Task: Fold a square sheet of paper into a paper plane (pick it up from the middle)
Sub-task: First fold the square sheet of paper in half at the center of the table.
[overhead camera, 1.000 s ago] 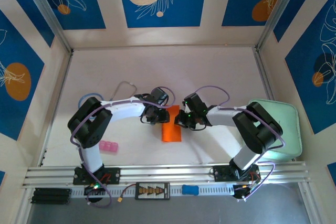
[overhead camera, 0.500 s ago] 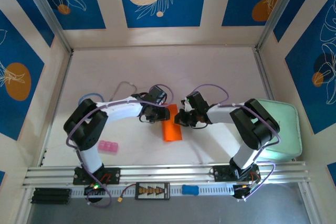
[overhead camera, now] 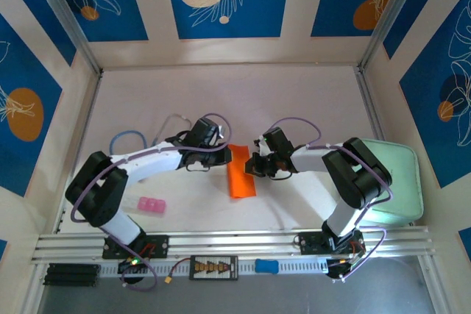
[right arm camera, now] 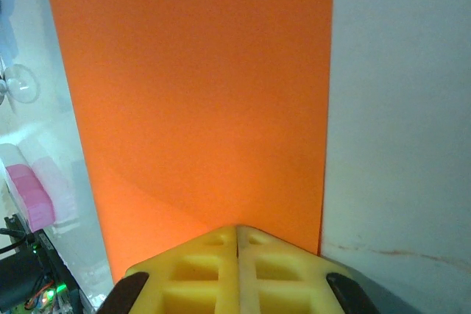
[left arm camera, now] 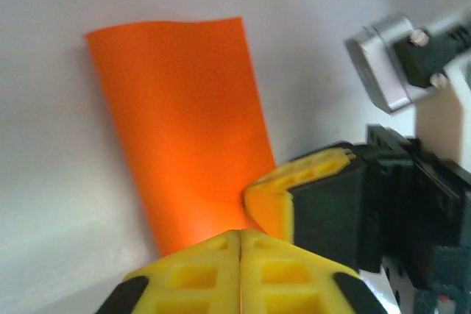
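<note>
My left gripper (left arm camera: 241, 234) and right gripper (right arm camera: 237, 229) are both closed tight, tips touching the far end of the one folded square sheet of paper (overhead camera: 241, 179) lying between them, with one pink block (overhead camera: 152, 206) leftward and one pale green tray (overhead camera: 406, 174) rightward.

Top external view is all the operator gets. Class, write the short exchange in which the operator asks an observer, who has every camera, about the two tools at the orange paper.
Operator: Is the left tool open at the orange paper?
Observer: No. The left wrist view shows its fingers pressed together at the paper's near end.
Operator: And the right tool?
Observer: Shut too. In the right wrist view its fingers meet over the paper's edge. I cannot tell whether any paper is pinched between them.
</note>
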You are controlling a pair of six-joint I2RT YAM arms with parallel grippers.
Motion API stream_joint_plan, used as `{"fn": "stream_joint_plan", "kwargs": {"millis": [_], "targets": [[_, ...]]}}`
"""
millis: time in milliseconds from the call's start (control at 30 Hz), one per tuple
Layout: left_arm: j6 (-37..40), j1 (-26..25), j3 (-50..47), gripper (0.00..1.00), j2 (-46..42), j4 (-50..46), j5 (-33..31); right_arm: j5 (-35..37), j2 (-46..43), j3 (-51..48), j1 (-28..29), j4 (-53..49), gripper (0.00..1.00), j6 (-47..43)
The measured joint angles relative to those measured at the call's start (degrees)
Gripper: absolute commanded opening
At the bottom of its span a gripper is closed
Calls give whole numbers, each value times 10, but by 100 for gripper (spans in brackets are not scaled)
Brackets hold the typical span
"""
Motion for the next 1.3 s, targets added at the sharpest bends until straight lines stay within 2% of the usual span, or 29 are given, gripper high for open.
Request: {"fn": "stream_joint_plan", "kwargs": {"millis": [367, 567, 1300], "targets": [[-18, 12, -38, 0, 50, 139, 99, 0, 0, 0, 0, -1, 0, 0], [-29, 21, -59, 0, 71, 165, 132, 0, 0, 1, 0, -3, 0, 0], [-15, 50, -136, 0, 90, 231, 150, 2, 0, 2, 0, -6, 0, 6]]}}
